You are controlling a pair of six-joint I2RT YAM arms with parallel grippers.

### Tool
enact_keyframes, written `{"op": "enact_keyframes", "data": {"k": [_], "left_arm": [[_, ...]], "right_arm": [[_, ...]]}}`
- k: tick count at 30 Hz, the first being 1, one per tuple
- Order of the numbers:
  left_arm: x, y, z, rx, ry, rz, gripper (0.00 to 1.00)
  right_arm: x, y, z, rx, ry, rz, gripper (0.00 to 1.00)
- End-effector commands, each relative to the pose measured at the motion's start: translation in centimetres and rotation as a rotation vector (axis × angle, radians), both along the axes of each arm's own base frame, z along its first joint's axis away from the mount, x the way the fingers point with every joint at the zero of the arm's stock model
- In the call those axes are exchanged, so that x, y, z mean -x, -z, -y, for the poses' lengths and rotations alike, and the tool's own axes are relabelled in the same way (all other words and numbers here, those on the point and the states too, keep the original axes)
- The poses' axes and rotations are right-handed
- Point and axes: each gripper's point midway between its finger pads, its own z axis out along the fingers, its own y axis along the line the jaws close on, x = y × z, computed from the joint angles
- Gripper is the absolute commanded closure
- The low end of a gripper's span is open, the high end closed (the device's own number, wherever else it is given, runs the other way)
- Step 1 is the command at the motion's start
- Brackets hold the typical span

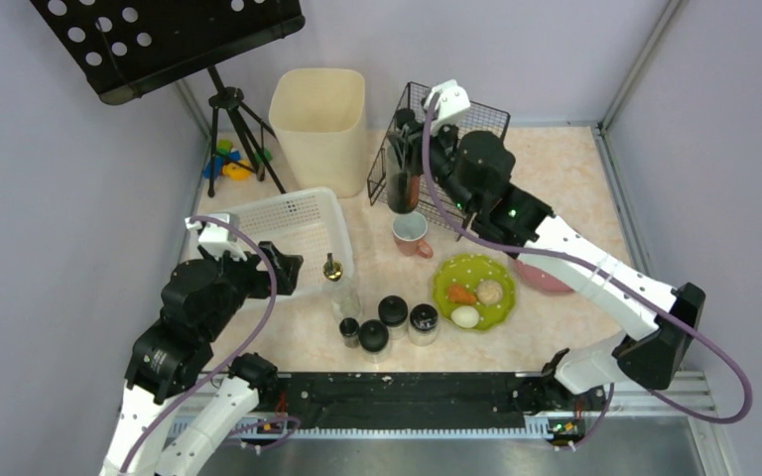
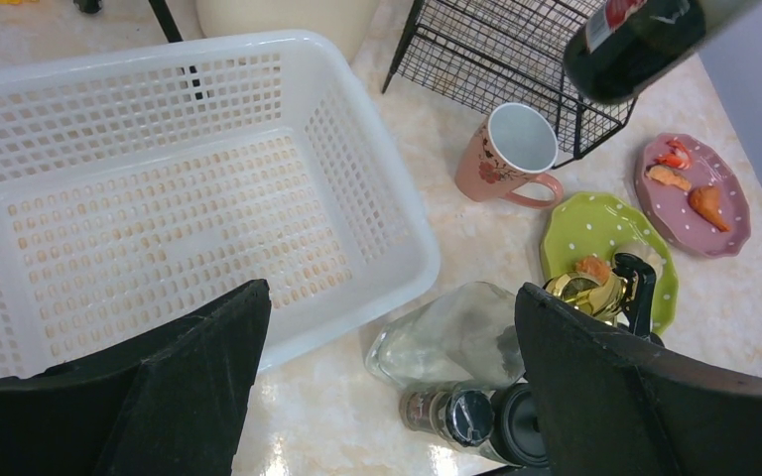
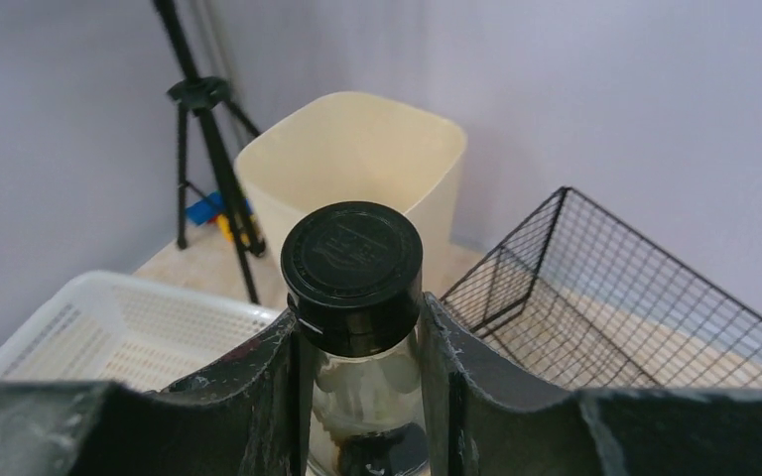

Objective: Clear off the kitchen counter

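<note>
- Overhead, you see the counter run from the black rail at the arm bases back to the grey walls, with everything below standing on it.
- Your right fingers pinch a dark bottle just under its black cap, one finger on each side of the neck.
- That bottle hangs off the counter, its base in the air above the pink mug and in front of the wire rack.
- Your left fingers are spread wide and hold nothing.
- They hover over the near right corner of the white basket, with a clear glass bottle showing between them.
- The glass bottle has a gold stopper and stands just beside the basket's corner.
- A cluster of black-lidded jars stands next to it, towards the rail.
- The mug stands upright, mouth open, handle turned towards the green plate.
- The green plate carries three bits of food and sits to the right of the jars.
- A pink plate with orange scraps lies further right, partly under your right arm in the overhead view.
- The basket holds nothing.
- A cream bin stands at the back between a black tripod and the rack.
</note>
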Motion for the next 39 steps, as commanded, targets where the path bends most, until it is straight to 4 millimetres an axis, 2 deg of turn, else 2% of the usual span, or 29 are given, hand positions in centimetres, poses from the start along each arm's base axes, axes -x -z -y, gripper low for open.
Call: {"op": "enact_keyframes", "data": {"k": [1,8,13,20,29,39], "left_arm": [[-0.6,-1.4,0.4,0.009,0.018,0.062,0.03],[-0.7,-1.4,0.7,0.008,0.033,0.059,0.02],[-0.7,-1.2,0.8,0.013,0.036,0.058,0.02],[-0.4,-0.4,0.8,0.021,0.034,0.043,0.02],[-0.5,0.2,0.8,0.018,0.030,0.028,0.02],[-0.7,0.7,1.1,0.016,0.044,0.029,0.02]], "right_arm": [[-2.7,-6.7,2.6,-0.109,0.079,0.097,1.00],[-7.8,-9.2,6.5,-0.154,0.191,0.171,1.00],[-10.7,-11.5,7.6,-0.166,0.253,0.293,1.00],[-14.8,-13.3,8.8,-0.215,0.302,0.362,1.00],[-19.3,-13.6,9.3,-0.277,0.355,0.412,1.00],[-22.7,-11.8,8.7,-0.281,0.384,0.444,1.00]]}}
